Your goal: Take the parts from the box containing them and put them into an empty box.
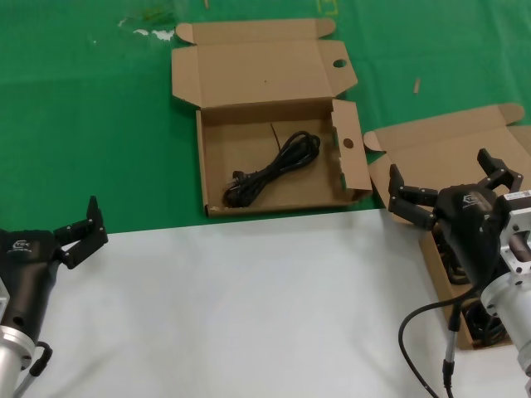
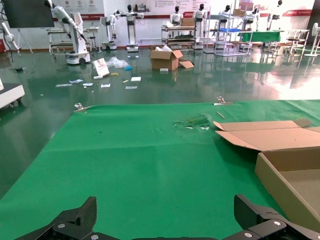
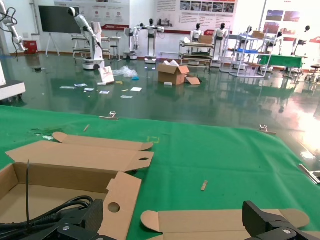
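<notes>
The wide box with round holes [image 1: 270, 124] lies open at the back centre with one coiled black cable [image 1: 274, 170] inside. The box holding the parts [image 1: 448, 141] is at the right, lid open, mostly covered by my right arm; black cables [image 1: 484, 322] show inside it. My right gripper [image 1: 448, 178] is open and empty, raised over this box's rear part. My left gripper [image 1: 83, 235] is open and empty over the white sheet at the front left. In the right wrist view the holed box [image 3: 120, 195], its cable [image 3: 45, 210] and the parts box's lid [image 3: 215, 222] show beyond my right gripper [image 3: 175, 220].
A white sheet [image 1: 249, 307] covers the front of the table and green cloth [image 1: 83, 124] the back. The left wrist view shows my left gripper [image 2: 167, 220] over green cloth, with the holed box [image 2: 280, 175] off to one side. A small scrap [image 1: 416, 84] lies on the cloth.
</notes>
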